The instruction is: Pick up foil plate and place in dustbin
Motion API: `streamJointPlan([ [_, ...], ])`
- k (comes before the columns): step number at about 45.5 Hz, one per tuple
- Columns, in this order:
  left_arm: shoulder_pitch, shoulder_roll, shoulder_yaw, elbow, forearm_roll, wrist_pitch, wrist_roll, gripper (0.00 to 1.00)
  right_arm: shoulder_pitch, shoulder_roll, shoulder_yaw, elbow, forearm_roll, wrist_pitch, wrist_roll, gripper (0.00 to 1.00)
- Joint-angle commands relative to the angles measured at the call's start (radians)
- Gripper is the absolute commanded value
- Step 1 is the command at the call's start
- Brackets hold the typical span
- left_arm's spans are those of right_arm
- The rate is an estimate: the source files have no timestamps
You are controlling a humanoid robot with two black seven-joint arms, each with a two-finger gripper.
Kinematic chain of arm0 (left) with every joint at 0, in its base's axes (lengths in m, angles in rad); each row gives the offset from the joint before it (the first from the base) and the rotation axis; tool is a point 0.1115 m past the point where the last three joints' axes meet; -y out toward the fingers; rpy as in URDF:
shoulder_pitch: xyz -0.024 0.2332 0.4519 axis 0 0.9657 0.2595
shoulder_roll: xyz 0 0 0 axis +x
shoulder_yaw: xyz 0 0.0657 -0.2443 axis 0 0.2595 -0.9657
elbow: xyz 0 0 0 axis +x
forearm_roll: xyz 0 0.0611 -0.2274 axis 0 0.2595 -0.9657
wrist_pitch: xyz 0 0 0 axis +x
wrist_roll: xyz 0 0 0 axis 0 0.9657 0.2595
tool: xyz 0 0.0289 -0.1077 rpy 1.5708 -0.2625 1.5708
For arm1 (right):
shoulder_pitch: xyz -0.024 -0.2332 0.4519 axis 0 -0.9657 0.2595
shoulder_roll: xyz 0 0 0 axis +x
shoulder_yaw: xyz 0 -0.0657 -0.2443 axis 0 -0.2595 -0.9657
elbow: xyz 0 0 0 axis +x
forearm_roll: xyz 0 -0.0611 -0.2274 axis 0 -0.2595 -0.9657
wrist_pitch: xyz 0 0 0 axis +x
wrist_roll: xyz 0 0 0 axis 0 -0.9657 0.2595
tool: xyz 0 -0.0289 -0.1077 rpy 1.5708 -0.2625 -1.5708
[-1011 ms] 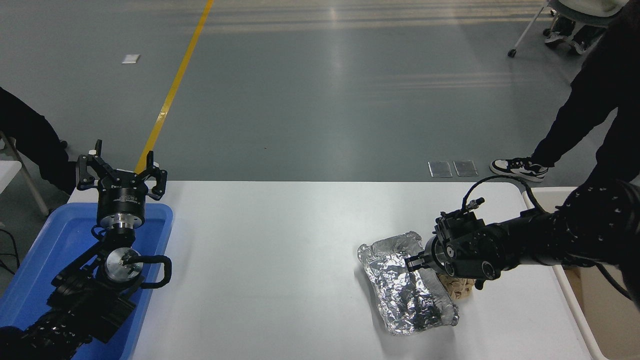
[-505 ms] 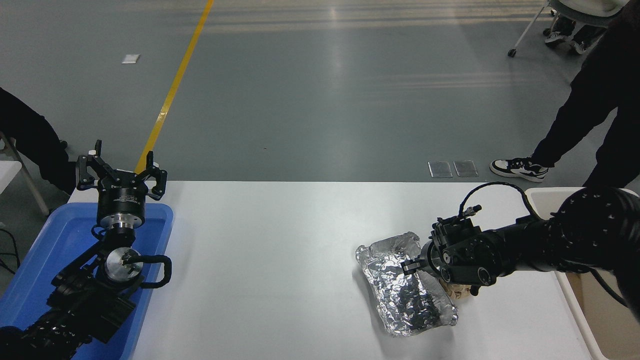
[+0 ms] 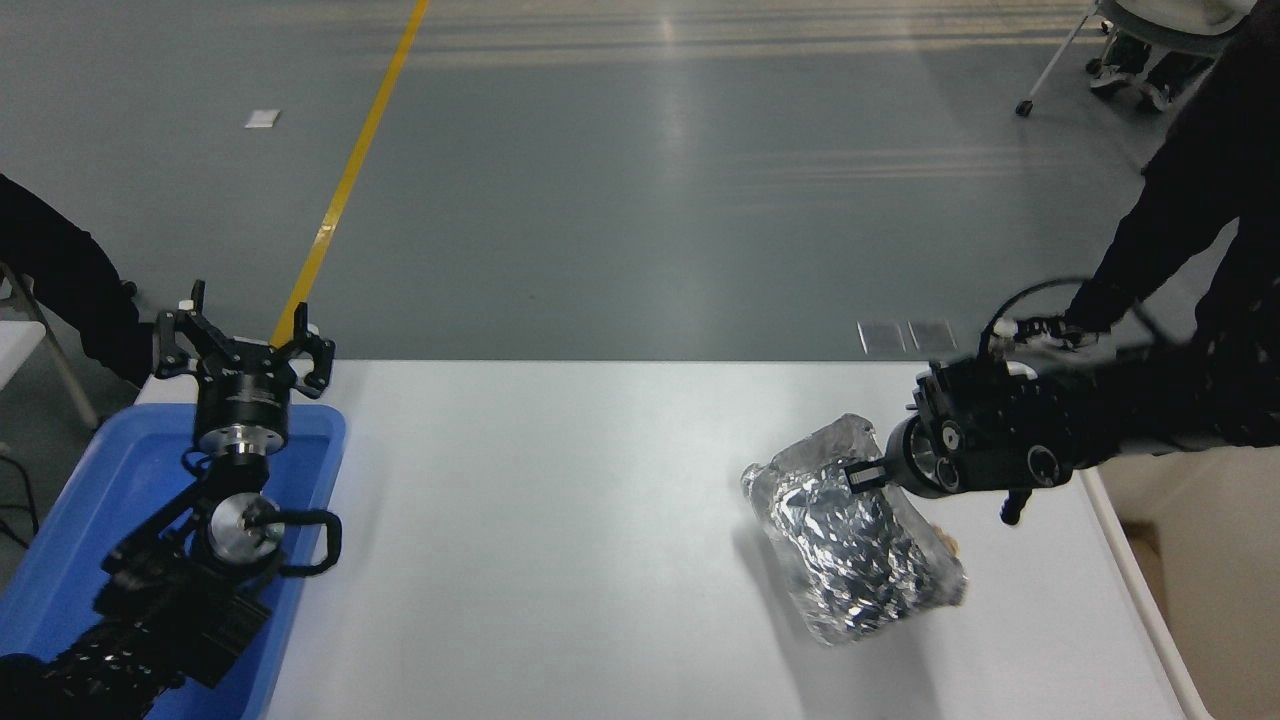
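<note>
The foil plate (image 3: 850, 540) is a shiny crinkled silver tray at the table's right, motion-blurred and tilted, with its shadow on the white table (image 3: 560, 520) under it. My right gripper (image 3: 866, 472) is shut on the plate's far right rim and holds it a little above the table. The dustbin (image 3: 1128, 560), cream-white with a beige inside, stands just off the table's right edge, partly covered by my right arm. My left gripper (image 3: 243, 340) is open and parked over the blue tray at the lower left.
A shallow blue tray (image 3: 80, 500) sits at the table's left end under my left arm. A sliver of tan crumpled paper (image 3: 947, 545) shows behind the plate. A person in dark clothes (image 3: 1190, 180) stands at the far right, another at the left edge (image 3: 50, 280).
My right gripper has risen and moved right toward the dustbin, taking the foil plate up off the table with it. The left arm has not moved.
</note>
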Motion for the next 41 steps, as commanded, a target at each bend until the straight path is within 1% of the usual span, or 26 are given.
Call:
streamJointPlan([
  [1,0.001,0.0,0.0,0.0,0.0,0.0,0.0,0.99,0.416,-0.125,-0.105,0.244,0.066,0.135,0.001,0.0],
  [10,0.001,0.002,0.0,0.0,0.0,0.0,0.0,0.99,0.651,-0.159,-0.117,0.264,0.068,0.35,0.003,0.0],
  [15,0.001,0.002,0.0,0.0,0.0,0.0,0.0,0.99,0.734,-0.159,-0.119,0.265,0.095,0.422,0.004,0.0],
  [26,0.001,0.002,0.0,0.0,0.0,0.0,-0.001,0.99,0.766,-0.159,-0.126,0.264,0.102,0.448,0.003,0.0],
  [35,0.0,0.002,0.0,0.0,0.0,0.0,-0.001,0.99,0.745,-0.168,-0.205,0.238,0.092,0.434,0.003,0.0],
  [41,0.0,0.002,0.0,0.0,0.0,0.0,-0.001,0.99,0.719,-0.243,-0.245,0.204,0.05,0.433,0.004,0.0],
])
